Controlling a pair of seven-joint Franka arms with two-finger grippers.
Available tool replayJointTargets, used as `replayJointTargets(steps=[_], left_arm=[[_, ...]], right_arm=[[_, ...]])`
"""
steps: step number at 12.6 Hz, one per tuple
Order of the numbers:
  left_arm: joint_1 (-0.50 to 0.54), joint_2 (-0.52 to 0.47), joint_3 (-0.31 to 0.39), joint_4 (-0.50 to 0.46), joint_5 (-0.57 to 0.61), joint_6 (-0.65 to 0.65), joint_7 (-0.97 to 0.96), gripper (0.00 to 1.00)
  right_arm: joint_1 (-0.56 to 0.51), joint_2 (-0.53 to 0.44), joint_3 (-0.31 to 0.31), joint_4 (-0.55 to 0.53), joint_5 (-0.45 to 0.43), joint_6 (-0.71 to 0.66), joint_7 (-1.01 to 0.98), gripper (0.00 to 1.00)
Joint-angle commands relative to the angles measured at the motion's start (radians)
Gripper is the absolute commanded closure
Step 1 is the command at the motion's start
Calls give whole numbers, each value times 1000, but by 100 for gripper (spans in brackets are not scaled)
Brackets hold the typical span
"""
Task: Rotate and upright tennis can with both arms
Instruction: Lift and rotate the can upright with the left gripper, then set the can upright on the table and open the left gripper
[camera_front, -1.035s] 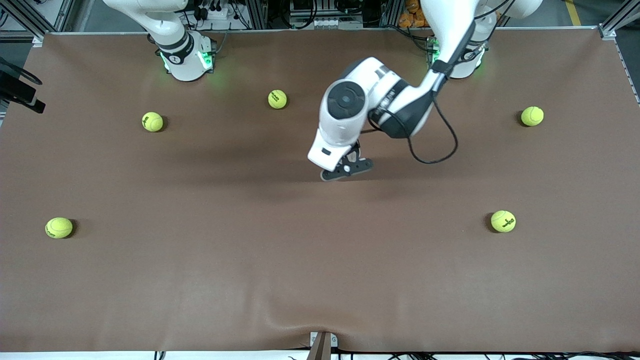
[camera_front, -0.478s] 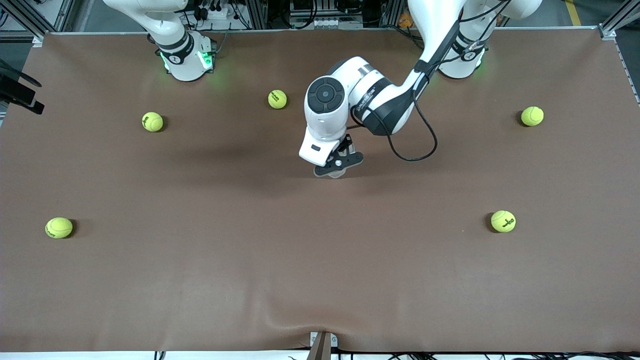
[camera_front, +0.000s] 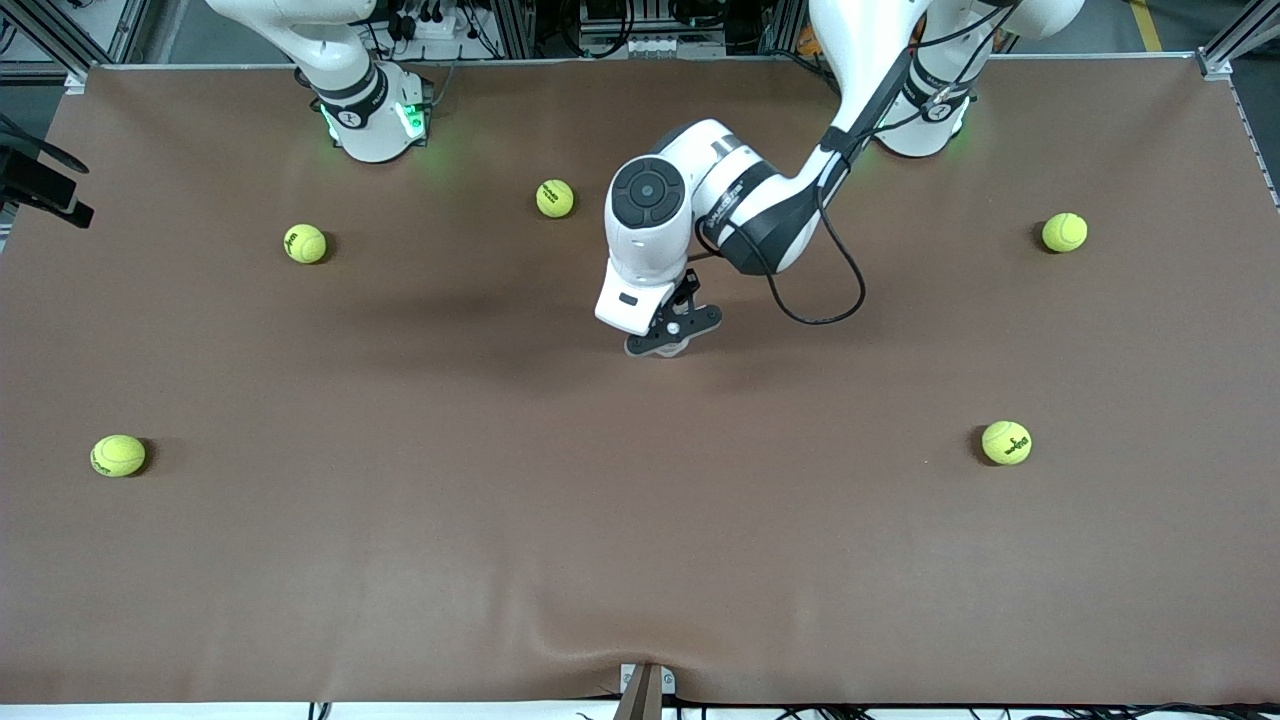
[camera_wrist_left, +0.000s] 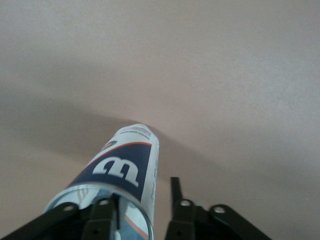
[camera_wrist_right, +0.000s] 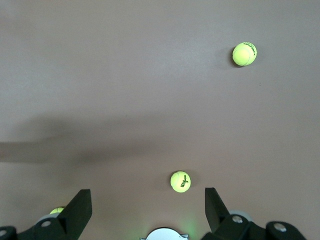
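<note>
The tennis can (camera_wrist_left: 125, 165), a clear tube with a navy and white label and a silver rim, shows in the left wrist view. It stands on end on the brown table (camera_front: 640, 520), its open rim toward the camera. My left gripper (camera_wrist_left: 140, 192) is open. One finger (camera_wrist_left: 102, 215) is inside the rim, the other (camera_wrist_left: 175, 192) is outside with a gap to the wall. In the front view the left gripper (camera_front: 672, 335) hangs over the table's middle and hides the can. My right gripper (camera_wrist_right: 145, 210) is open and empty, high above the table near its base, waiting.
Several yellow-green tennis balls lie scattered. One (camera_front: 555, 198) is near the left arm's wrist, one (camera_front: 305, 243) nearer the right arm's base, and others (camera_front: 118, 455) (camera_front: 1064, 232) (camera_front: 1006, 442) lie toward the table's ends. A black cable loops from the left arm.
The left arm has shifted a little toward the right arm's end of the table and settled over the can. The balls have not moved.
</note>
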Motion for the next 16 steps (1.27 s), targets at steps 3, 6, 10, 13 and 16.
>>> replayJointTargets(steps=[3,6,10,13,16], left_arm=[[-17,-12,9,17,22,14,-36,0],[-14,-57,7,17,13,0,-36,0],[42,-117,43,22,20,-48,-16,0],[131,-164,43,22,20,-59,4,0],[217,-174,43,22,20,-85,172,0]], right_arm=[[0,-6,10,6,-16,2,17,0],[6,-6,10,7,-19,2,17,0],[3,-6,10,6,-17,2,17,0],[4,-4,10,6,-25,3,17,0],[3,4,10,6,-23,3,17,0]])
